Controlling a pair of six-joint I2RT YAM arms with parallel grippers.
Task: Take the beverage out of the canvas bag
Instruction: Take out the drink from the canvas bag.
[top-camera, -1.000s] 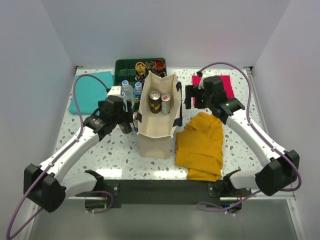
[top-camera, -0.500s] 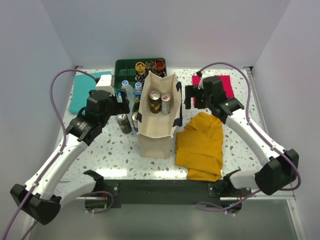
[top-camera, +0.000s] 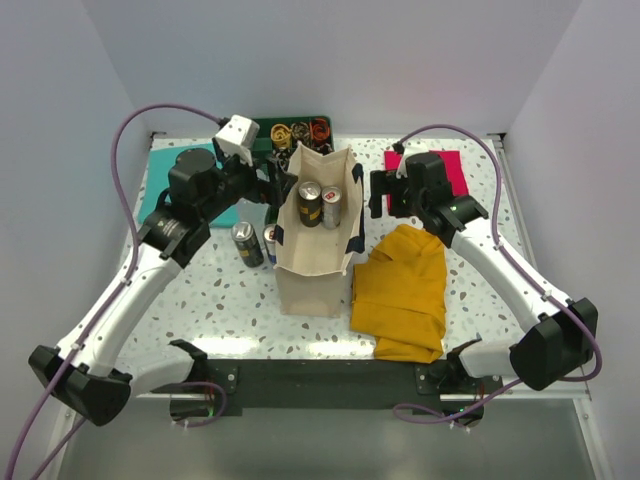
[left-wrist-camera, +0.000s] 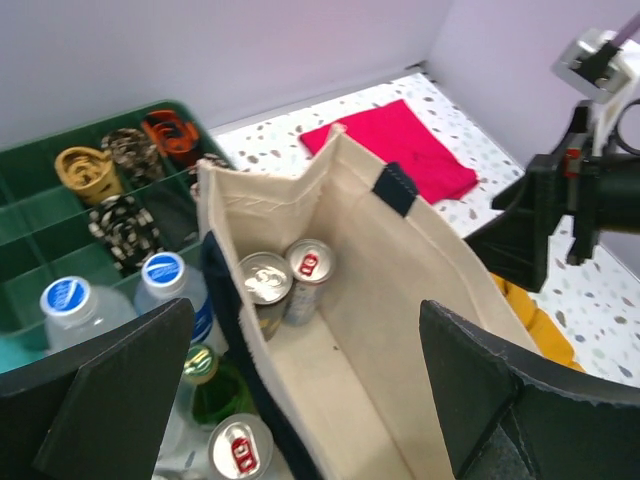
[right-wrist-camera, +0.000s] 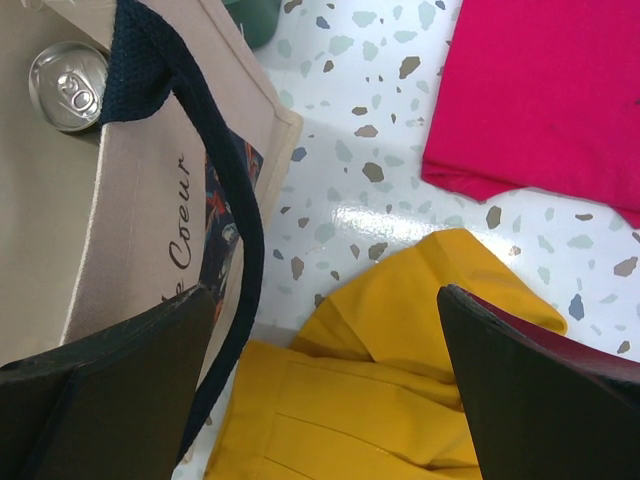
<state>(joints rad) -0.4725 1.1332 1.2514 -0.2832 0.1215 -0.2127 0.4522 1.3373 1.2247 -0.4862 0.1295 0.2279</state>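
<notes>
Your left pincer (top-camera: 278, 183) hangs over the left rim of the canvas bag (top-camera: 308, 285). Its fingers are wide apart with nothing between them, a fair pose, I judge, for dropping onto a can. Below it on the tabletop (top-camera: 220, 300) stands a loose can (top-camera: 245, 243) with other drinks. The bag stands upright and open in the middle. A dark can (top-camera: 309, 203) and a silver can (top-camera: 331, 206) stand side by side at its far end, so the beverage is not yet out. Your right pincer (top-camera: 376, 192) waits just beside the bag's right wall, also spread and empty, probably placed to steady the fabric.

The left wrist view gives you what the overhead cannot: the blue-capped water bottles (left-wrist-camera: 68, 298) and how far the cans sit below the rim. The right wrist view best shows the navy handle (right-wrist-camera: 235, 230) draped down the outside wall, near the yellow cloth (right-wrist-camera: 380, 400).
</notes>
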